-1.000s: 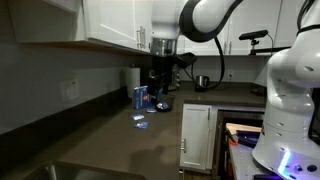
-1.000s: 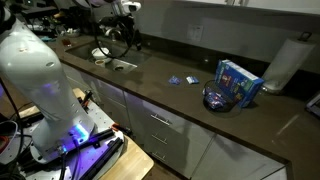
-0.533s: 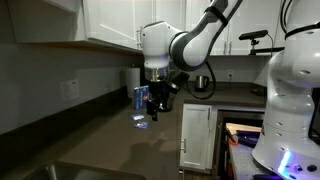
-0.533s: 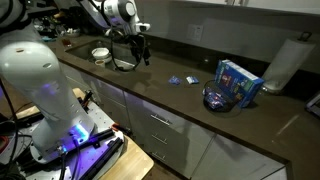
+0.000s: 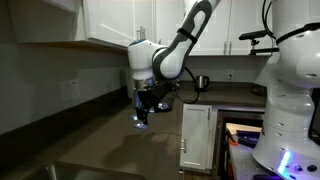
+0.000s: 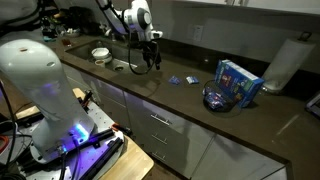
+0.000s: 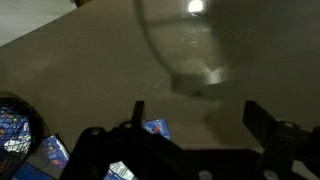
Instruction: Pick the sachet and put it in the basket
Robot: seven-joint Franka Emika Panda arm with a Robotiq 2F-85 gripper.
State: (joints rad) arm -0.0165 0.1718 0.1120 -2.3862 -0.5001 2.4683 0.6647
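Observation:
Two small blue sachets (image 6: 176, 80) lie on the dark counter, left of the dark round bowl (image 6: 217, 98). The blue box (image 6: 237, 83) stands upright behind the bowl. My gripper (image 6: 150, 60) hangs open and empty above the counter, a short way left of the sachets. In an exterior view the gripper (image 5: 143, 110) is just above a sachet (image 5: 141, 124), and the arm hides the box. In the wrist view the gripper (image 7: 197, 115) is open, and a sachet (image 7: 155, 128) lies by the left finger (image 7: 137, 112).
A paper towel roll (image 6: 285, 65) stands right of the box. A white bowl (image 6: 100, 54) and a sink (image 6: 120, 66) lie left of the gripper. The bowl (image 7: 15, 125) shows at the wrist view's left edge. A kettle (image 5: 202, 82) stands at the back.
The arm has swung along the counter toward the sachets and come lower. The gripper stays open and empty. Sachets, bowl and box have not moved.

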